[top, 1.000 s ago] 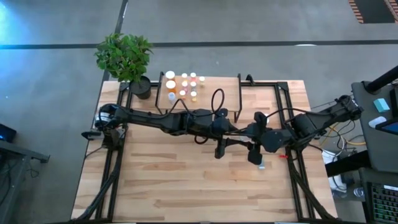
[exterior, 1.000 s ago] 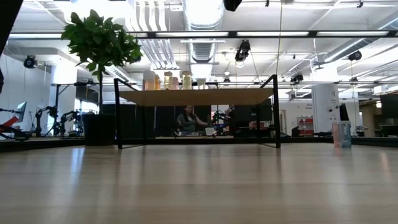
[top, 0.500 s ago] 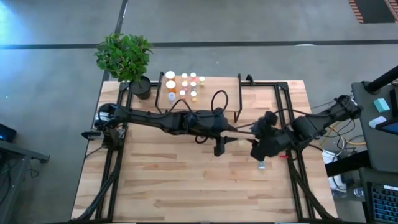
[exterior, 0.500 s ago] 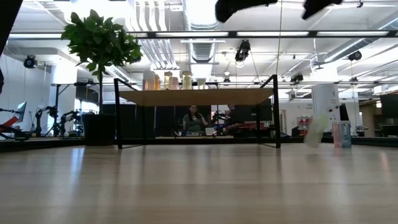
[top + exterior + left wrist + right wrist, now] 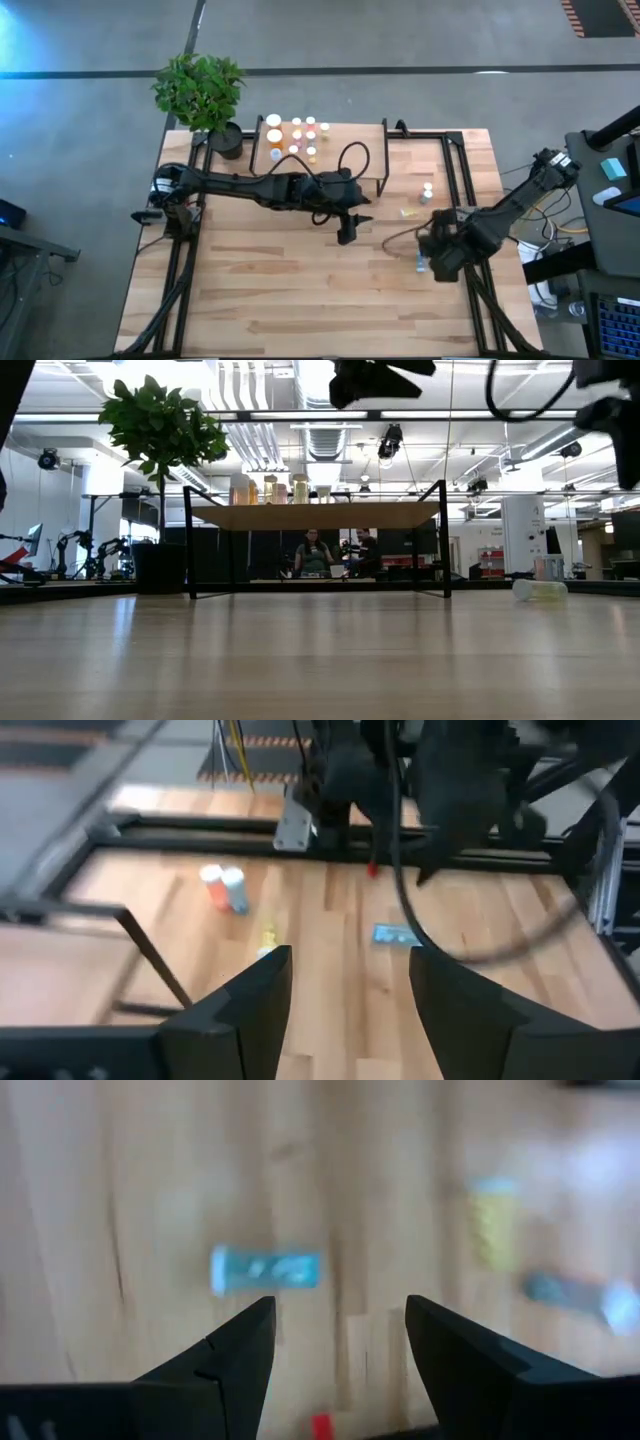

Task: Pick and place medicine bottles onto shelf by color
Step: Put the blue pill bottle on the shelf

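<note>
We saw the right gripper (image 5: 338, 1370) hanging with its fingers apart and empty, and the blue-green bottle (image 5: 266, 1269) lay on its side on the tabletop (image 5: 280, 290) just ahead of the fingertips, its white cap toward one finger. A yellow bottle (image 5: 489, 1230) also lay on its side, farther out beyond the other finger.

The left gripper (image 5: 350, 990) stood with its fingers apart and empty too, over bare wood, with an upright orange bottle (image 5: 213, 887) and a blue-green one touching it well ahead of its tips.

The shelf (image 5: 345, 135) already carried a cluster of sorted bottles (image 5: 295, 138) at one end.

We judged the chief risk to be the lying bottles: a round body on its side could roll if one fingertip touched first, and might run off toward the table's frame. A grip across the cap end could let it pivot and slip. The two arms also sat close enough that reaching together might snag a cable.
</note>
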You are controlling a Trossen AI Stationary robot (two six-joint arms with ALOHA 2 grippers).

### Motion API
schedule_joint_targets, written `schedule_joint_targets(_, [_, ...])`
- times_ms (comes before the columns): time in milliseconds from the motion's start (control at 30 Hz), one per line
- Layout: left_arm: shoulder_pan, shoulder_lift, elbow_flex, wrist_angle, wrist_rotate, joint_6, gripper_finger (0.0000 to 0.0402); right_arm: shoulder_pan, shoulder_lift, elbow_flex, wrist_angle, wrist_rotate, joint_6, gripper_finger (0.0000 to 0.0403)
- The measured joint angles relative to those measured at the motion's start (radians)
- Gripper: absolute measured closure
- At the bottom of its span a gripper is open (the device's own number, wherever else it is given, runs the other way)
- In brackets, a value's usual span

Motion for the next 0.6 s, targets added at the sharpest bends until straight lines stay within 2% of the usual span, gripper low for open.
schedule_joint_targets(133, [0.000,-0.032,-0.001,0.000,-0.012,0.062,0.0214,0.001,0.051,-0.074,0.106,-0.119,-0.482,0.0188])
schedule_joint_targets(167, [0.000,-0.040,-0.004,-0.003,-0.025,0.062,0.0214,0.003,0.063,-0.089,0.128,-0.140,-0.559,0.0189])
schedule_joint_targets(433, [-0.001,-0.086,-0.006,-0.116,-0.039,0.057,0.0214,-0.013,0.230,-0.093,0.149,-0.166,-0.592,0.0213])
schedule_joint_targets(600, [-0.002,-0.085,-0.010,-0.122,-0.039,0.057,0.0214,-0.021,0.335,-0.081,0.143,-0.168,-0.594,0.0229])
